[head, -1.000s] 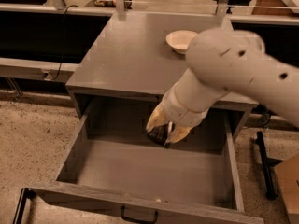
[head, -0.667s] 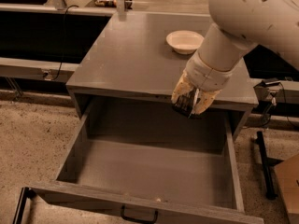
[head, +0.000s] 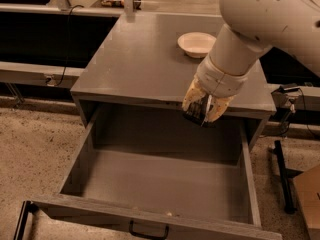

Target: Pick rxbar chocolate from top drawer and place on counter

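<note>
Camera view: the hand (head: 203, 110) pinches the bar (head: 194, 115) at five o'clock of the desk (head: 135, 59) (over the open drawer (head: 150, 220)), high enough to clear its edge.

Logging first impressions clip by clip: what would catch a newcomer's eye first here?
The big white arm comes in from the upper right, its claw shut on the dark rxbar chocolate at the front edge of the counter. Below it the top drawer stands pulled wide open. A white bowl sits on the counter toward the back right.
</note>
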You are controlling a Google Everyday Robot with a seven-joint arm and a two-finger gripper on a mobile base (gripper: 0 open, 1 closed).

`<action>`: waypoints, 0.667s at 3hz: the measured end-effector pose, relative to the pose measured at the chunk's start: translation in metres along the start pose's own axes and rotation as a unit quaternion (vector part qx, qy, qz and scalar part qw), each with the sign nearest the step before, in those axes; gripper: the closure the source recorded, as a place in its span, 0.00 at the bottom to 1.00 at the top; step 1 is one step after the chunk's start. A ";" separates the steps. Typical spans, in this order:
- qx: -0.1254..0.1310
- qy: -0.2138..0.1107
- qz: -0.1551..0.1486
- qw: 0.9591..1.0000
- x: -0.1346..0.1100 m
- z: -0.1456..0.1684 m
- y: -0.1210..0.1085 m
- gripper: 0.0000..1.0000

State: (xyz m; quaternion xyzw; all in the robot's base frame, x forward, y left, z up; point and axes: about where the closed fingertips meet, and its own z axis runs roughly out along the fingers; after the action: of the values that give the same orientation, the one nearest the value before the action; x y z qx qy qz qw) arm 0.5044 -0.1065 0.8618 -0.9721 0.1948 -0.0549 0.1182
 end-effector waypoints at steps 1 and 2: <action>-0.043 0.024 0.018 0.999 0.024 -0.010 0.004 1.00; -0.084 0.066 0.056 0.993 0.062 -0.028 0.017 1.00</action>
State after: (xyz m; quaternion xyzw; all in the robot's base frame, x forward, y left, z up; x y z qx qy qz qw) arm 0.5507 -0.1517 0.8887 -0.9605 0.2600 -0.0956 0.0263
